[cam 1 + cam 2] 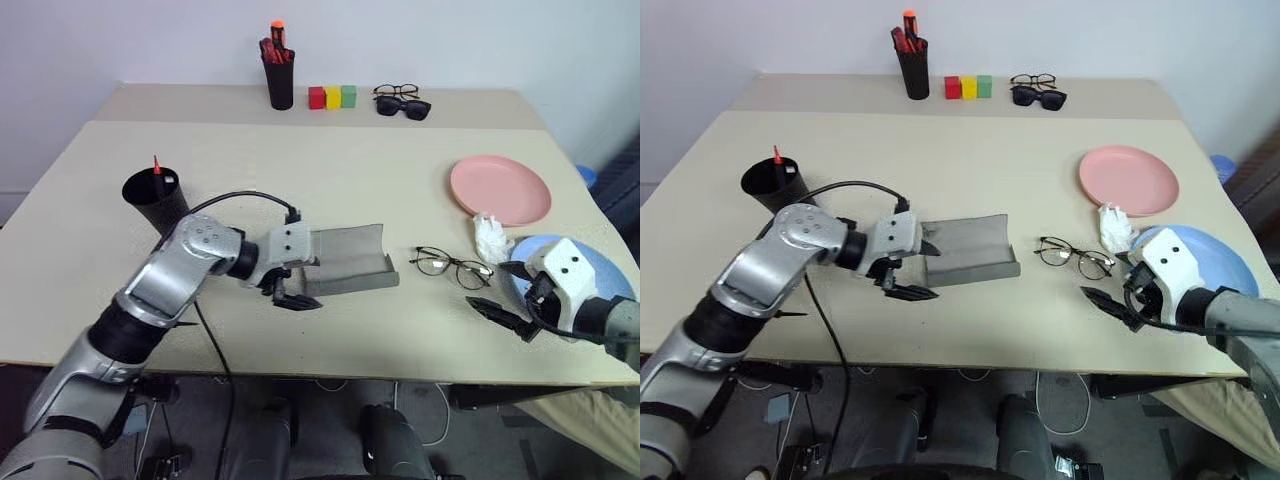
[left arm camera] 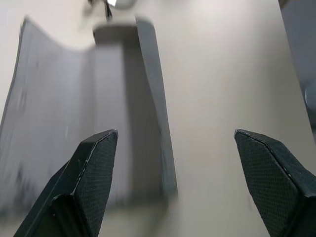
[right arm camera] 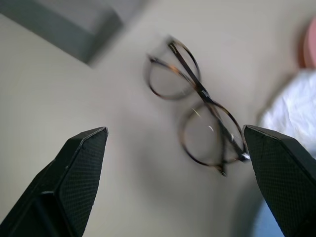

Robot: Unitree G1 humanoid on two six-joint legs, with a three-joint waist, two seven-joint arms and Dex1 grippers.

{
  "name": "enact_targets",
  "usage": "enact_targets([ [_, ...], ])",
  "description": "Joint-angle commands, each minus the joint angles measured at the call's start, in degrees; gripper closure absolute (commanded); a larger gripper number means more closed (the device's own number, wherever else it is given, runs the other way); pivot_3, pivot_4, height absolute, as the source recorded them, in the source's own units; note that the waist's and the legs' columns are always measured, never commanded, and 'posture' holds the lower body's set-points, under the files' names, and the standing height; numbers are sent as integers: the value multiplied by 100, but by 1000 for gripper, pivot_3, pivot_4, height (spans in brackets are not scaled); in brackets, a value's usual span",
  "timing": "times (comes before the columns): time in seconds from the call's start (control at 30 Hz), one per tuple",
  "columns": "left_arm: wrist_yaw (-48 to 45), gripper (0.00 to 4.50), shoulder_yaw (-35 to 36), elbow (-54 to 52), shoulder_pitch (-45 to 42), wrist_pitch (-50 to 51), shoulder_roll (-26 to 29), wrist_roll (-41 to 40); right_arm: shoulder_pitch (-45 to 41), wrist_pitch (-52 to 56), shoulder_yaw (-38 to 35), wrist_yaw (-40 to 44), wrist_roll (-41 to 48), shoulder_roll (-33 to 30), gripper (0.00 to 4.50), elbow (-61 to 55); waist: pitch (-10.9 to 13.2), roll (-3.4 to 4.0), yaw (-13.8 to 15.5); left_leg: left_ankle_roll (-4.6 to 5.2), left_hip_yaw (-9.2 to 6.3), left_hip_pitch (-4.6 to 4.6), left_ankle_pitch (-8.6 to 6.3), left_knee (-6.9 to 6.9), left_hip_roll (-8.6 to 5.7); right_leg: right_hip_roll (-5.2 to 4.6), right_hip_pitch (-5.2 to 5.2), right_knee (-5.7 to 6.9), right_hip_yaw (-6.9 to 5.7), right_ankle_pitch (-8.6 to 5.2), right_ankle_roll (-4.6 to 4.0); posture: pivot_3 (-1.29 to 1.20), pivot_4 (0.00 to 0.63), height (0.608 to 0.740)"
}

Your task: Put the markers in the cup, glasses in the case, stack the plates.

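The grey case (image 1: 350,258) lies open at the table's middle front. My left gripper (image 1: 295,292) hovers open at the case's left end, nothing between its fingers (image 2: 94,168). The thin wire-rimmed glasses (image 1: 450,265) lie on the table to the right of the case. My right gripper (image 1: 505,315) is open just in front and to the right of them, and the glasses (image 3: 200,91) lie ahead of its tips. The black cup (image 1: 155,200) stands at the left with a red marker (image 1: 157,168) upright in it. The pink plate (image 1: 500,190) and the blue plate (image 1: 608,272) lie apart at the right.
A crumpled white tissue (image 1: 490,235) lies between the two plates. At the back stand a black pen holder (image 1: 280,80) with red and orange markers, three coloured blocks (image 1: 332,96), and dark sunglasses with a black-framed pair (image 1: 402,102). A black cable (image 1: 240,198) loops over my left arm.
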Motion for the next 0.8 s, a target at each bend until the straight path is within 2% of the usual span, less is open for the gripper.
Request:
enact_targets([
  [0.03, -7, 638, 62, -383, 55, -203, 325, 185, -799, 312, 577, 81, -407, -406, 0, 453, 2, 3, -7, 0, 2, -6, 0, 5, -3, -1, -3, 0, 0, 0, 0, 0, 150, 739],
  [0.23, 442, 638, 902, -1103, 851, -441, 181, -402, -2070, 655, 1535, 445, -788, -510, 0, 1139, 3, 1, -32, 3, 0, -13, -1, 8, -1, 1, -8, 3, 0, -1, 6, 0, 150, 739],
  [0.37, 356, 638, 1338, -1314, 1189, 22, 238, -1086, -2620, 598, 2038, 653, -1103, -394, 0, 1533, 3, 2, -42, 3, 0, -14, 0, 8, -1, 8, -17, 20, -1, -1, 7, 0, 150, 739],
  [0.43, 621, 638, 1655, -1263, 1425, -150, -17, -1304, -2841, 595, 2246, 725, -1232, -306, 0, 1686, 2, 4, -58, 3, 1, -13, 0, 11, -1, 8, -15, 20, -1, 0, 6, 0, 150, 739],
  [0.5, 581, 638, 1747, -1303, 1624, -574, -113, -1377, -2980, 565, 2352, 783, -1322, -219, 0, 1811, 2, 3, -56, 3, 2, -9, 0, 16, -1, 7, -10, 20, -1, 0, 7, 0, 150, 739],
  [0.6, 592, 638, 1796, -1470, 1725, -351, -102, -1654, -3168, 531, 2486, 858, -1447, -81, 0, 1954, 3, 4, -55, 3, 3, -9, 0, 21, -2, 7, -8, 20, 0, 1, 6, 0, 150, 739],
  [0.73, 405, 638, 1933, -1325, 1841, -816, -198, -1921, -3334, 453, 2570, 950, -1590, 36, 0, 2126, 3, 4, -51, 3, 2, -9, 0, 22, -2, 8, -9, 25, -1, 2, 5, 0, 150, 739],
  [0.8, 670, 638, 2052, -1134, 1990, -1054, -493, -1966, -3436, 427, 2628, 981, -1671, 113, 0, 2202, 2, 5, -56, 3, 3, -9, 0, 24, -2, 8, -8, 23, 0, 2, 5, 0, 150, 739],
])
